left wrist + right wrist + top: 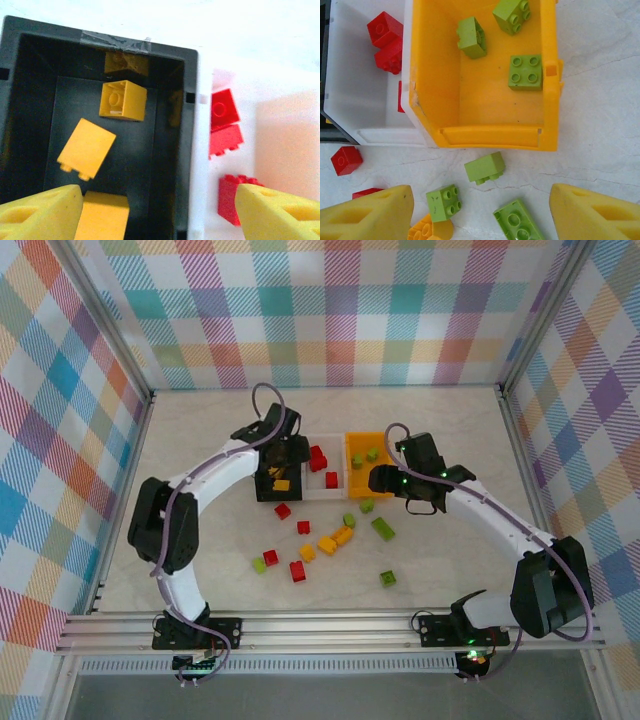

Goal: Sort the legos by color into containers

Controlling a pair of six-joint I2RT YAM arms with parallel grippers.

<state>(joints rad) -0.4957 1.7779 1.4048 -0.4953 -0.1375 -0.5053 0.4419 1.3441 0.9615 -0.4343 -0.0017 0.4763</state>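
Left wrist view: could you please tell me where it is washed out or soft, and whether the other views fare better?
Left wrist view: the white bin is blown out, its red bricks soft, while the black bin is dark; right wrist view: evenly lit and sharp across the orange bin; top external view: even light, faint shadows.

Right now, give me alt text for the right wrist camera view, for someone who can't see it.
An orange rectangular plastic bin holds three lime green studded plastic bricks, beside a white plastic bin with red bricks. Loose green, red and yellow-orange bricks lie on the pale table below it, near the open jaws of the right gripper.
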